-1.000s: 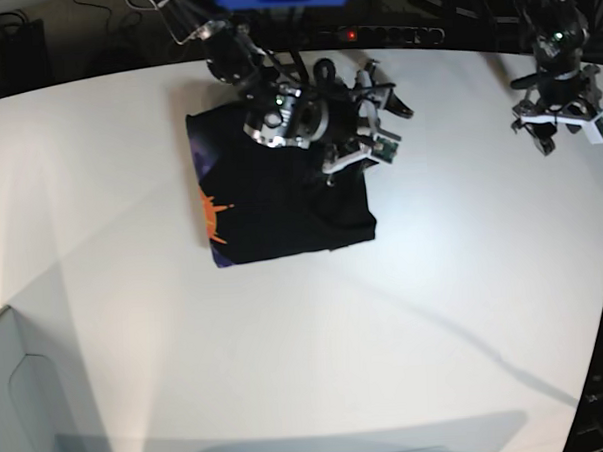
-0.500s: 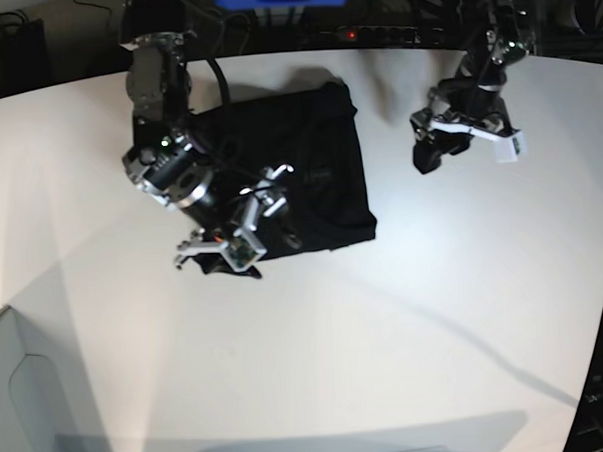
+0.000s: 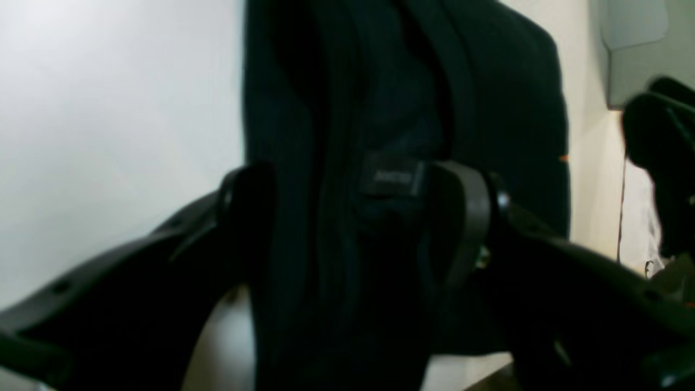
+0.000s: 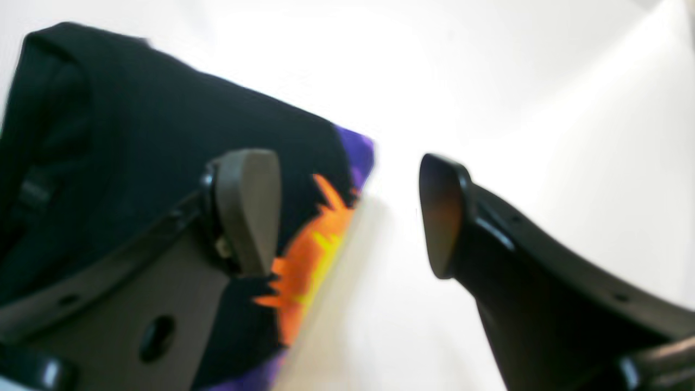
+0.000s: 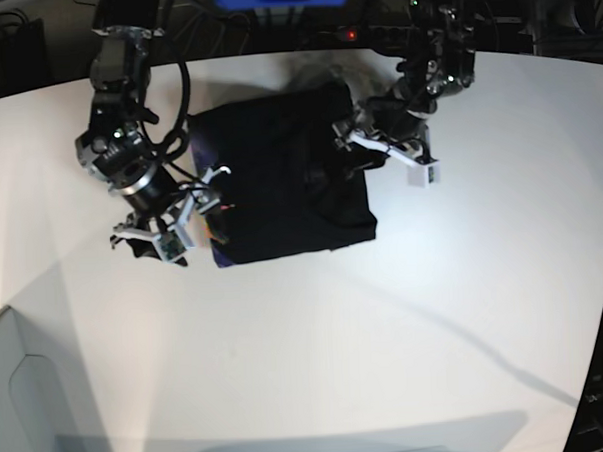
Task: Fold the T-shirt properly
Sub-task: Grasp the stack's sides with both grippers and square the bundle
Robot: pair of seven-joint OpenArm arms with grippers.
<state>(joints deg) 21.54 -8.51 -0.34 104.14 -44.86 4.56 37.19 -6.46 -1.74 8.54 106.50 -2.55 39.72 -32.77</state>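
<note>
The black T-shirt (image 5: 280, 197) lies folded into a rough rectangle on the white table, with its orange and purple print showing at its left edge. My right gripper (image 5: 186, 216) is open at that edge. In the right wrist view (image 4: 347, 217) one finger (image 4: 250, 212) is over the printed shirt (image 4: 136, 125) and the other over bare table. My left gripper (image 5: 373, 155) is open at the shirt's right edge. In the left wrist view (image 3: 353, 217) its fingers straddle dark folds of the shirt (image 3: 505, 108) near the neck label (image 3: 393, 176).
The white table (image 5: 435, 310) stretches to the front and right. A pale grey bin (image 5: 19, 398) stands at the front left, and also shows in the left wrist view (image 3: 635, 49). Cables and a power strip (image 5: 393, 32) run along the dark back edge.
My right arm has swung from over the shirt's top to its left edge. My left arm has come in from the far right to the shirt's right edge. The shirt has stayed put.
</note>
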